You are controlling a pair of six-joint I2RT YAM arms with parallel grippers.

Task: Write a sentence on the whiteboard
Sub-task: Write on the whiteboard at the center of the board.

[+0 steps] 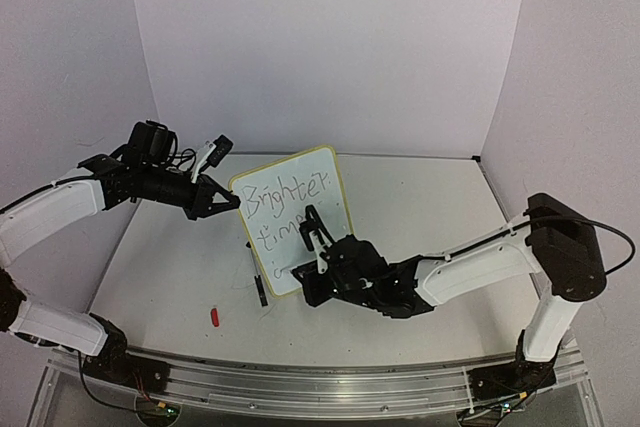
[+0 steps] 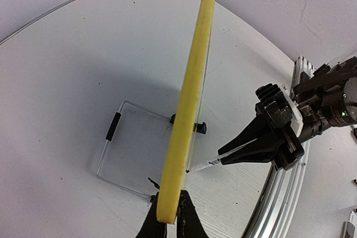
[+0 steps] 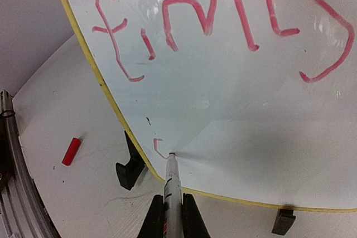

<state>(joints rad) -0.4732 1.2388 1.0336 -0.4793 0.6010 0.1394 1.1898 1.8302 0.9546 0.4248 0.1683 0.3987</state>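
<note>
The whiteboard [image 1: 338, 199] with its yellow rim stands tilted at the table's middle. Its sentence [image 1: 285, 192] reads "Brighter" on the first line and "times" [image 3: 223, 20] below, dark from above and red in the right wrist view. A short new stroke [image 3: 158, 146] sits near the lower left corner. My left gripper [image 1: 224, 202] is shut on the board's left rim [image 2: 187, 110]. My right gripper [image 1: 318, 247] is shut on a marker [image 3: 172, 185] whose tip touches the board beside the new stroke.
A red marker cap [image 1: 216, 317] lies on the table front left, also in the right wrist view [image 3: 71, 150]. The board's black feet [image 3: 129, 165] rest on the table. A thin wire frame [image 2: 114, 129] lies behind the board. White walls enclose the table.
</note>
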